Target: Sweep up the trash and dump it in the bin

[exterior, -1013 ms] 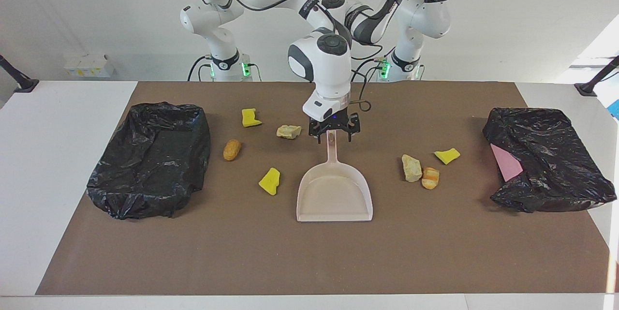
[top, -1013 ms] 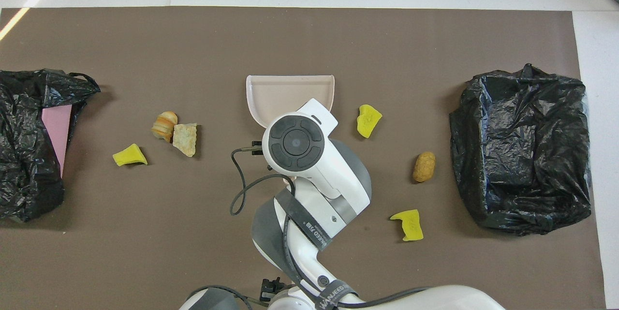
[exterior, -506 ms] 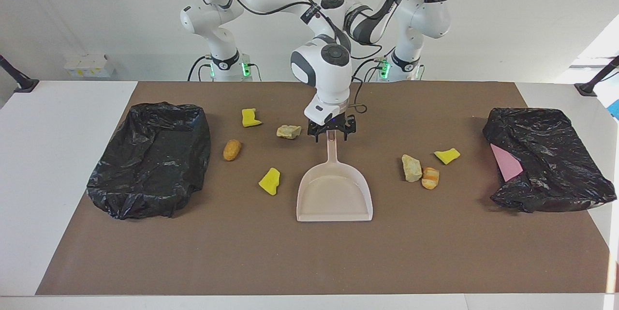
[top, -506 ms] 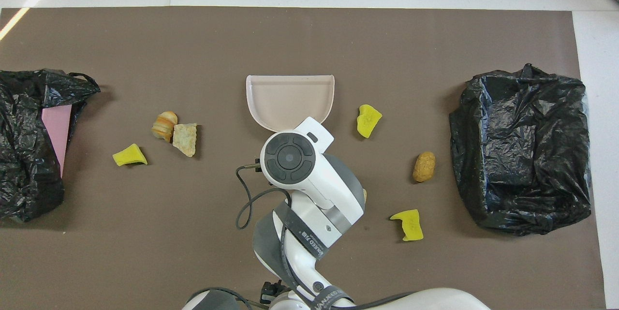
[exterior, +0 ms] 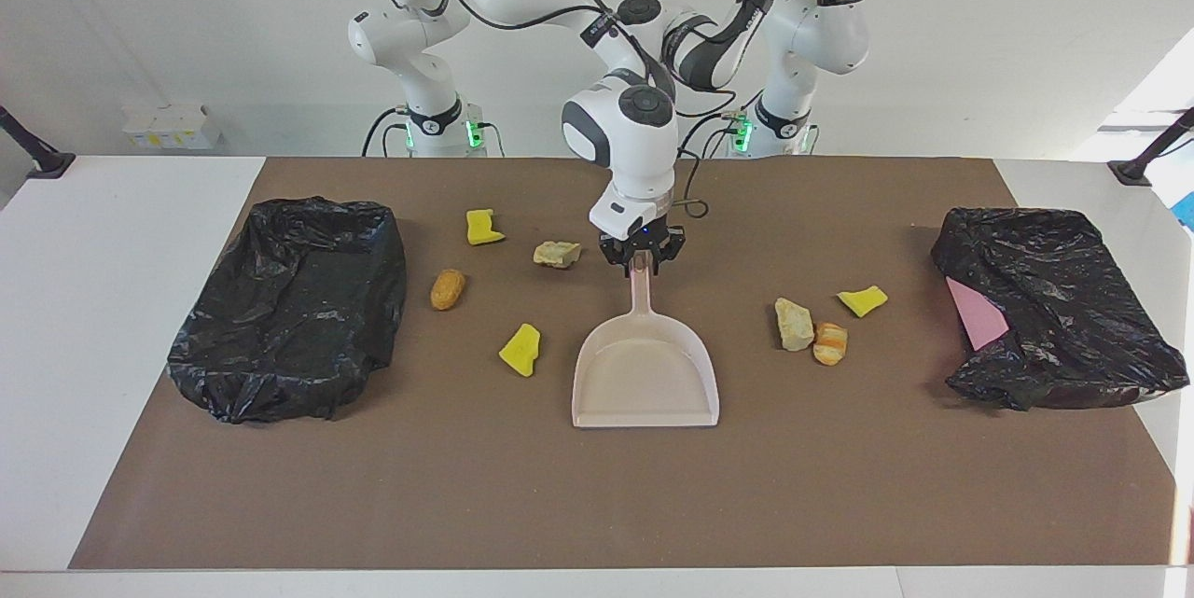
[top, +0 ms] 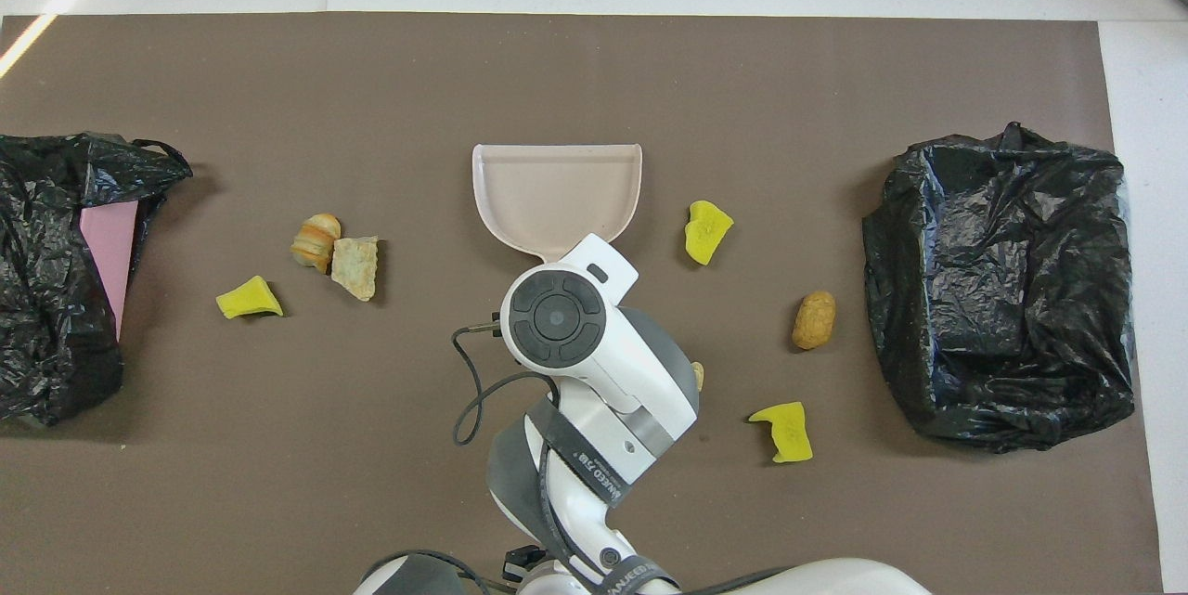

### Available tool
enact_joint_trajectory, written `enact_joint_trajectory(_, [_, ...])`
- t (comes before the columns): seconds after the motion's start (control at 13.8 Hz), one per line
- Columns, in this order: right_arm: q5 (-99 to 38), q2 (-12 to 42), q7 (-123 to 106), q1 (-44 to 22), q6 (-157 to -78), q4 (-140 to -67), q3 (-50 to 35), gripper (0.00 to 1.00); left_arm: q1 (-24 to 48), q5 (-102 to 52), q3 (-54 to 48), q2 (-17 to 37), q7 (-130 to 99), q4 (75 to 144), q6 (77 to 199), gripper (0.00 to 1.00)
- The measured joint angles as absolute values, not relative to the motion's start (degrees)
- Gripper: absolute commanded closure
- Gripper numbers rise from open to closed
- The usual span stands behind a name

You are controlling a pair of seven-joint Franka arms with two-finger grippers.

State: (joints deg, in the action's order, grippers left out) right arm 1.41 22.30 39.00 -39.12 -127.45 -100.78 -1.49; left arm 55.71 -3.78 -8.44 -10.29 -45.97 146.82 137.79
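The right gripper point(exterior: 640, 264), fingers closing around the stiff beige plastic dustpan's handle, doesn't grip it yet; 7 light, roll-prone scraps of yellow, tan and bread-like trash point(exterior: 520, 349) lie beside that dustpan; the left gripper is closing, low over the table.

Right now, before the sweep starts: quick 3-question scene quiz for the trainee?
1. True or false: the right claw grips the dustpan by its handle.
2. How many trash scraps lie on the mat?
3. The brown scrap lies closest to: A) the open bin; B) the dustpan; C) the bag with the pink sheet.
Key: 1 false; 2 seven; 3 A.
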Motion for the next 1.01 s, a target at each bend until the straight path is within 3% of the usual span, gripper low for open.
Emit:
enact_joint_trajectory(0.14, [2.1, 22.3, 39.0, -39.1, -127.6, -100.8, -1.4, 1.0, 55.8, -3.8, -8.4, -10.3, -46.6, 146.8, 137.8, 0.96])
enact_joint_trajectory(0.22, [2.3, 22.3, 39.0, -39.2, -127.6, -100.8, -1.4, 1.0, 55.8, -3.8, -8.4, -10.4, -47.1, 146.8, 137.8, 1.0])
enact_joint_trajectory(0.58, [3.8, 20.8, 37.3, -39.0, -128.4, -100.7, -1.2, 1.0, 55.8, -3.8, -7.9, -11.7, -47.9, 146.7, 135.3, 1.0])
enact_joint_trajectory(1.01, [3.9, 17.9, 12.9, -36.3, -127.2, -100.7, -0.8, 1.0, 52.0, -3.8, -6.7, -14.8, -48.3, 146.6, 125.6, 1.0])
